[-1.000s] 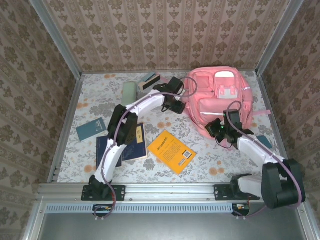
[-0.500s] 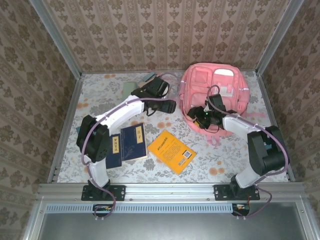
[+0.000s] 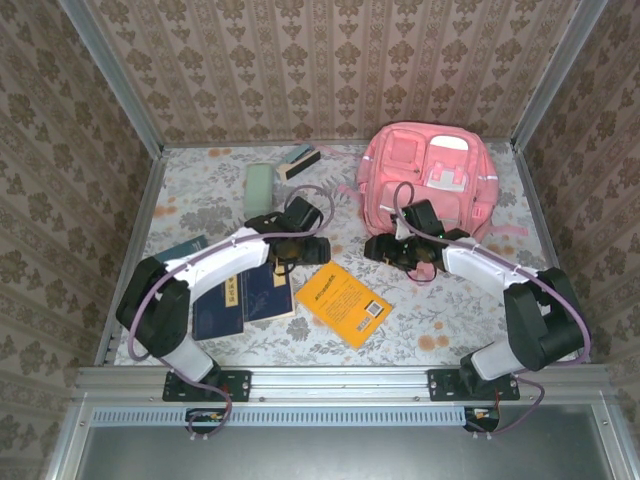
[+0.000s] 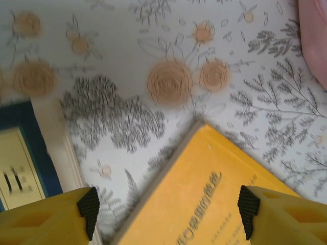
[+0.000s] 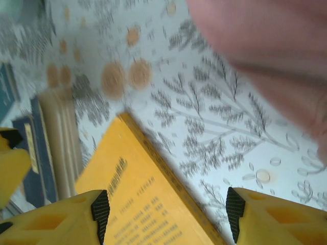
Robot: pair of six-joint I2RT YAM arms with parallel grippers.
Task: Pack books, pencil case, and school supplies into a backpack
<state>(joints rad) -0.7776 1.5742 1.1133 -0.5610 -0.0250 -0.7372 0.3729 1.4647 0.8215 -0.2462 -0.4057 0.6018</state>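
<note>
On the flowered tabletop, a teal booklet peeks out at middle left, with two navy books just below it. A mint pencil case and a teal-and-dark block lie at upper centre-left. The left hand hovers spread and empty above the orange-yellow book at centre. The right hand, also spread and empty, hangs over the same book. The pink backpack sits at upper right.

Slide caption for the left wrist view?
Open fingers hover over a corner of the orange-yellow book on the floral tablecloth, navy book at left, pink backpack top right.
</note>
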